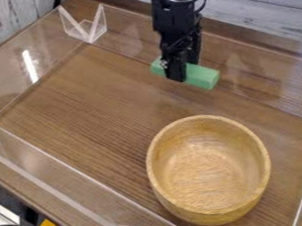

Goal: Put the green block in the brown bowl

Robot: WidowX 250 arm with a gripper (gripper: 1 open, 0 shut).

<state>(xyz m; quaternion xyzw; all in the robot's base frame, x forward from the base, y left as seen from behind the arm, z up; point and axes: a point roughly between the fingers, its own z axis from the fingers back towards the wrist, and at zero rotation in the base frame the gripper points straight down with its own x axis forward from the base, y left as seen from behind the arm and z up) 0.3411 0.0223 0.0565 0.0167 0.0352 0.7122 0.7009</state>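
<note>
- Green block (198, 75): a small, solid bright green bar, matte. It lies roughly level and slants from upper left to lower right in the view. Its middle is hidden behind the black fingers; the right end shows clearly, and only a sliver of the left end shows. It sits above and behind the bowl in the view, well apart from it and not over its opening. Whether it touches the table surface cannot be told from this angle.
- Gripper (177, 73): black, pointing straight down, its fingers clamped narrow across the middle of the green block and holding it.
- Robot arm (177, 13): a black column that comes down from the top edge of the view to the gripper.
- Brown bowl (209, 168): large, round, light wood with visible grain and a thick rim. It stands upright in the lower right of the view, with nothing inside it.
- Table (86, 101): dark wood-grain surface bearing the bowl.
- Clear walls (16, 52): transparent, glossy panels that border the table on the left and near sides and catch bright reflections.
- Clear bracket (84, 24): a small transparent angled piece at the far left corner, well apart from the block and the bowl.
</note>
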